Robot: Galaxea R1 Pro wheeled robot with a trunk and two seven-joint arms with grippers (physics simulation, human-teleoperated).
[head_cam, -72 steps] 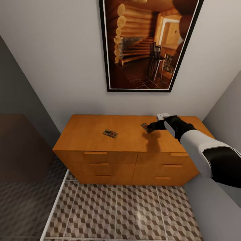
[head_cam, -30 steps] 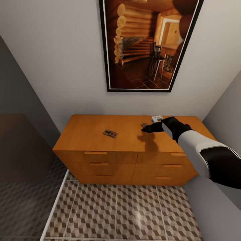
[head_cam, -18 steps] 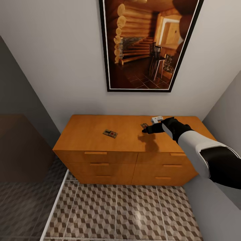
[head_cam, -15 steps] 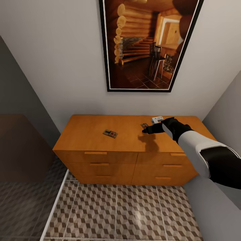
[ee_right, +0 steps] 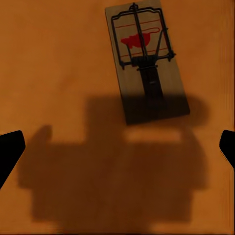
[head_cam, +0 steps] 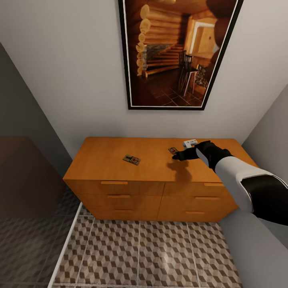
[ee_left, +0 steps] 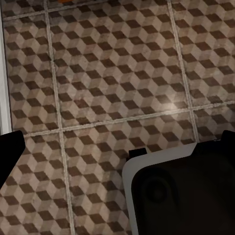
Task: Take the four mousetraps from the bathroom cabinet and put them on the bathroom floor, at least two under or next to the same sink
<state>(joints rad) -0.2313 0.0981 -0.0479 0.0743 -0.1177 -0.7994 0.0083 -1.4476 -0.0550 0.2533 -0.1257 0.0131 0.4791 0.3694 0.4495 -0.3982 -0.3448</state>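
Note:
Two mousetraps lie on top of the orange-brown cabinet (head_cam: 108,160): one mousetrap (head_cam: 131,159) left of centre, the other mousetrap (head_cam: 173,150) toward the right. In the right wrist view the right-hand mousetrap (ee_right: 147,78) is a small wooden board with dark wire and a red patch, half in the gripper's shadow. My right gripper (head_cam: 178,156) hovers just in front of it, open, its black fingertips (ee_right: 10,152) wide apart and holding nothing. My left gripper (ee_left: 117,147) is open above the cube-patterned bathroom floor (ee_left: 112,73).
A large framed picture (head_cam: 176,52) hangs on the wall behind the cabinet. Grey walls close in on the left and right. Patterned floor tiles (head_cam: 140,256) spread out before the drawers. A white and black part of the robot (ee_left: 181,196) shows below the left wrist.
My right gripper rose off the right-hand mousetrap earlier and has now drawn back slightly toward me. Both mousetraps lie where they were.

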